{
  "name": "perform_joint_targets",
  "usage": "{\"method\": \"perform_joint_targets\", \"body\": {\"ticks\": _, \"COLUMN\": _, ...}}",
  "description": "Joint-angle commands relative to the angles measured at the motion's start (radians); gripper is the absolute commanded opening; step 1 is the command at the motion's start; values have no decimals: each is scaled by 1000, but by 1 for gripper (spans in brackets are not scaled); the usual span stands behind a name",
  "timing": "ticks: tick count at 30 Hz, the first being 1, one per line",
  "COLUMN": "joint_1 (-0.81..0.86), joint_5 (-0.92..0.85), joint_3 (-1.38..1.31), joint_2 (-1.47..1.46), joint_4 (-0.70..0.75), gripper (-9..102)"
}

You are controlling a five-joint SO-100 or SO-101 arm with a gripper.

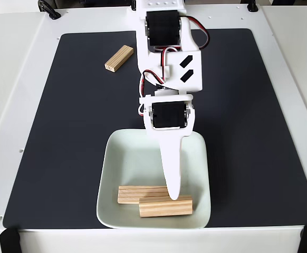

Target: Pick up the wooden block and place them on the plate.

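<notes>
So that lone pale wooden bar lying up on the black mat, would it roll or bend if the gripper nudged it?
The pale wooden bar would probably slide, not roll: it lies on a flat face with square edges. Its visible grain suggests solid wood, so likely stiff and fairly light.

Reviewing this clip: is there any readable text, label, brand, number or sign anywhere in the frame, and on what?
None can be read. The arm's white housing carries two black parallelogram marks, shapes rather than letters. The wooden blocks, one on the black mat and the others in the plate, show only grain. The gripper is unmarked.
</notes>
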Motion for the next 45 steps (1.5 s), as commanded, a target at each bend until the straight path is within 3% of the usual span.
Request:
{"method": "perform_joint_targets", "body": {"ticks": 1, "joint_1": -3, "joint_5": 9, "joint_3": -35, "joint_2": 135, "joint_4": 25, "gripper": 21}}
{"method": "perform_joint_targets", "body": {"ticks": 7, "joint_1": -8, "joint_5": 18, "joint_3": 169, "joint_2": 376, "joint_4": 160, "gripper": 21}}
{"method": "perform_joint_targets", "body": {"ticks": 13, "joint_1": -5, "joint_5": -5, "joint_3": 578, "joint_2": 689, "joint_4": 288, "gripper": 20}}
{"method": "perform_joint_targets", "body": {"ticks": 20, "joint_1": 3, "joint_5": -114, "joint_3": 1074, "joint_2": 1043, "joint_4": 299, "gripper": -1}}
{"method": "perform_joint_targets", "body": {"ticks": 30, "joint_1": 35, "joint_5": -172, "joint_3": 1419, "joint_2": 1387, "joint_4": 330, "gripper": -1}}
{"method": "perform_joint_targets", "body": {"ticks": 37, "joint_1": 121, "joint_5": -512, "joint_3": 1402, "joint_2": 1483, "joint_4": 647, "gripper": 0}}
{"method": "perform_joint_targets", "body": {"ticks": 45, "joint_1": 413, "joint_5": -1042, "joint_3": 1586, "joint_2": 1740, "joint_4": 653, "gripper": 0}}
